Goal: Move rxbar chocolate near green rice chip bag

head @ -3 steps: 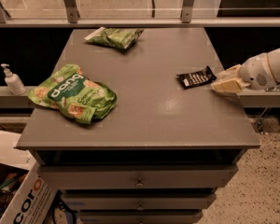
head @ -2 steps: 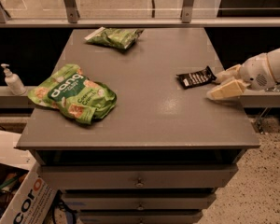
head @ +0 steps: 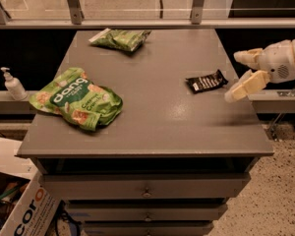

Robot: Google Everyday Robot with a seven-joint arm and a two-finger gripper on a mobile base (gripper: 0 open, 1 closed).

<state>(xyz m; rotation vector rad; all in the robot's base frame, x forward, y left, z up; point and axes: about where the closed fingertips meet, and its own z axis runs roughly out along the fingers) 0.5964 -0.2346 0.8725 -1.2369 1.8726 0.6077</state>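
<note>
One camera looks steeply down across the table (head: 152,127), jaws at right.

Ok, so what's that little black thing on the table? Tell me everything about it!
It is a small snack bar in a black wrapper that looks like plastic, with white lettering too small to read. It lies flat on the grey table, near the right edge, slightly slanted, its right end a bit further back. Only the table seems to touch it. The open gripper hovers just to its right, close but apart.
</note>
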